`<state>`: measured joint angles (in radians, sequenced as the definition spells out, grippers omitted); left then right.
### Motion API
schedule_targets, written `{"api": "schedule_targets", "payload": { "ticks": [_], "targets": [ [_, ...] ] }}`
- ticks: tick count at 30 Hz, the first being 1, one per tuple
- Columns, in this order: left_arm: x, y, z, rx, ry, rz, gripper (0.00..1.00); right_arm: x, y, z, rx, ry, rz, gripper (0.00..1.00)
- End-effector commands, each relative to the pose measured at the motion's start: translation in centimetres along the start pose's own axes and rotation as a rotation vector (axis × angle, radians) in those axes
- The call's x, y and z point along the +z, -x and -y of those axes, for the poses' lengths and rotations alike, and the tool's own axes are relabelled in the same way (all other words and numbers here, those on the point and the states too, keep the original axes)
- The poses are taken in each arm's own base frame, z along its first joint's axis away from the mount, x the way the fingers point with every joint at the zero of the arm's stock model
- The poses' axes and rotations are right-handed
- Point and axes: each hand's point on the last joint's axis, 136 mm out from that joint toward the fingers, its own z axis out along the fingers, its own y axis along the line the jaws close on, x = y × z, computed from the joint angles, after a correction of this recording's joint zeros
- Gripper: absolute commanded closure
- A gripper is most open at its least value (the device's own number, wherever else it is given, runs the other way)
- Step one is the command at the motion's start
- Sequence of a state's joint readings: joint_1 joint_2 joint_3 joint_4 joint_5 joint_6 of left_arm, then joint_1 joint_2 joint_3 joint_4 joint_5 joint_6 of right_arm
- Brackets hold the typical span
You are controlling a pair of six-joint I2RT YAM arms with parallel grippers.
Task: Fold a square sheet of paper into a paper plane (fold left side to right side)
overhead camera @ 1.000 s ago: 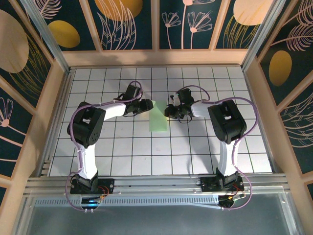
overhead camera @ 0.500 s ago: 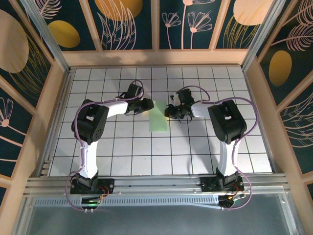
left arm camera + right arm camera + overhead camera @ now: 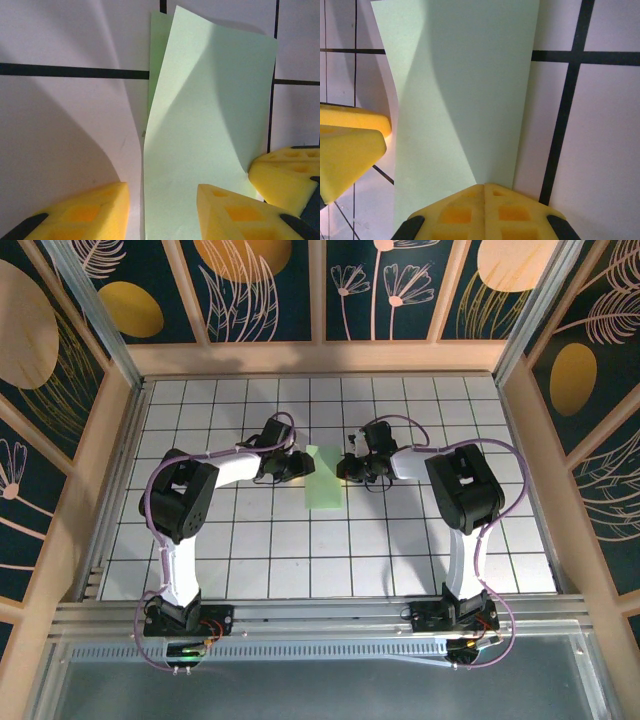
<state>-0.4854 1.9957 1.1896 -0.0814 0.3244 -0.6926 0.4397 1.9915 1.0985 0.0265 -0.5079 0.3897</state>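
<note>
The square sheet of paper point(image 3: 325, 485) is pale green and lies on the white grid folded into a narrow strip. Its top layer point(image 3: 210, 110) bows up off the layer beneath. My left gripper point(image 3: 297, 464) is at the strip's left side, open. Its yellow fingers point(image 3: 75, 212) straddle the paper's left edge point(image 3: 161, 192) without closing on it. My right gripper point(image 3: 347, 469) is shut, and its joined tips point(image 3: 485, 186) rest on the paper point(image 3: 460, 75) near its right edge. No paper plane is in view.
White grid tiles point(image 3: 400, 540) cover the table. Wooden walls point(image 3: 320, 357) and aluminium posts enclose it at the back and both sides. The two arms' elbows point(image 3: 180, 495) stand over the left and right of the table. The other gripper's yellow fingers point(image 3: 285, 175) are close by.
My left arm's elbow swung and its wrist shifted slightly down and left at the paper's edge, its jaws a little narrower. The right arm and the paper have stayed put.
</note>
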Motion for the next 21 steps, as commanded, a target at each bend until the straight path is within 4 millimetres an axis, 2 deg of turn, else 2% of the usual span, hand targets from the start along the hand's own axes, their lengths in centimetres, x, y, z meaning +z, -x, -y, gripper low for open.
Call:
{"api": "schedule_targets", "payload": {
  "ticks": [1,9,21],
  "targets": [
    [0.2,-3.9,-1.2,-0.019,0.048,-0.136,0.6,0.2,-2.3,3.3,0.027,-0.129,-0.048,1.0],
    [0.3,-5.1,0.0,-0.017,0.009,-0.187,0.6,0.1,-2.2,3.3,0.023,-0.126,-0.049,1.0],
    [-0.2,-6.1,0.5,-0.016,-0.001,-0.217,0.6,0.2,-2.1,3.1,0.021,-0.124,-0.047,1.0]
  ]
}}
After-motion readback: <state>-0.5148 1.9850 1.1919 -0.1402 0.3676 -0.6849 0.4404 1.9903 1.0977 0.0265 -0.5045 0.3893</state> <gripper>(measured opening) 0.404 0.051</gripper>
